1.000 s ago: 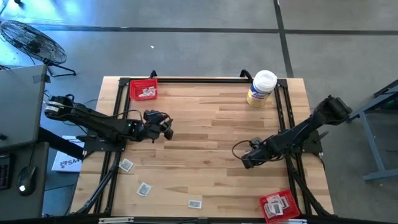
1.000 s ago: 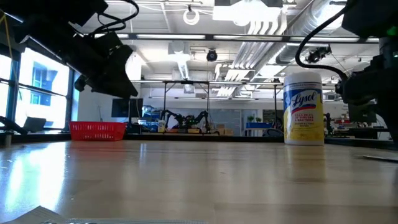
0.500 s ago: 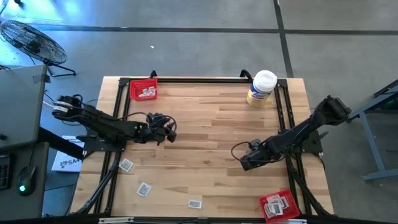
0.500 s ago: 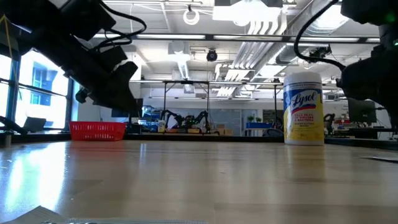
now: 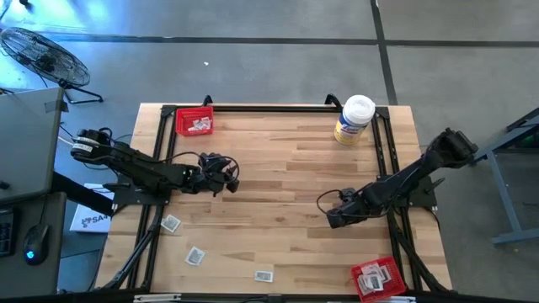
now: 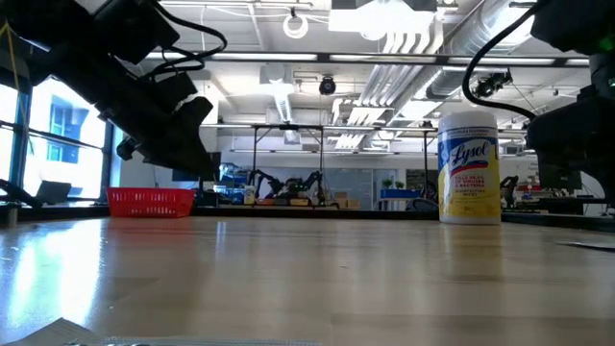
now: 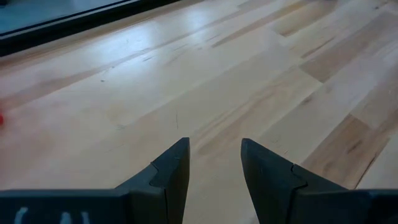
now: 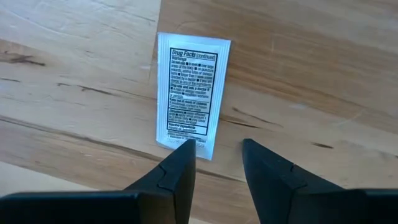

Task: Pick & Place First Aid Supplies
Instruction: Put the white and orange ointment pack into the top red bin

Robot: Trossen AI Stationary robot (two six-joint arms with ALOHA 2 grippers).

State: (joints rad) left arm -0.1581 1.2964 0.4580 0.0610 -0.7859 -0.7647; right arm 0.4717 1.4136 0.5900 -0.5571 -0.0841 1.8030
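Observation:
A white packet with dark print [image 8: 191, 93], one of the first aid supplies, lies flat on the wood under my right gripper [image 8: 217, 146], which is open and points steeply down at the table's right middle [image 5: 333, 220]. Three more packets [image 5: 171, 223] [image 5: 195, 256] [image 5: 264, 275] lie flat near the front left. My left gripper [image 7: 214, 146] is open over bare wood at the left middle [image 5: 226, 175], with nothing between its fingers. My right gripper comes at the packet from above. One fingertip [image 8: 185, 149] stands over the packet's near short edge [image 8: 202, 151], and the other is beside it over bare wood. I cannot tell whether that fingertip touches the packet.
A red tray [image 5: 194, 123] with packets sits at the far left corner, and another [image 5: 376, 279] at the near right corner. A white-lidded yellow-labelled tub [image 5: 354, 119] stands at the far right. A black frame [image 5: 269, 107] runs along the table's edges.
My left gripper has come down toward the table and a little toward its middle, then stopped, staying open. The packets have not moved.

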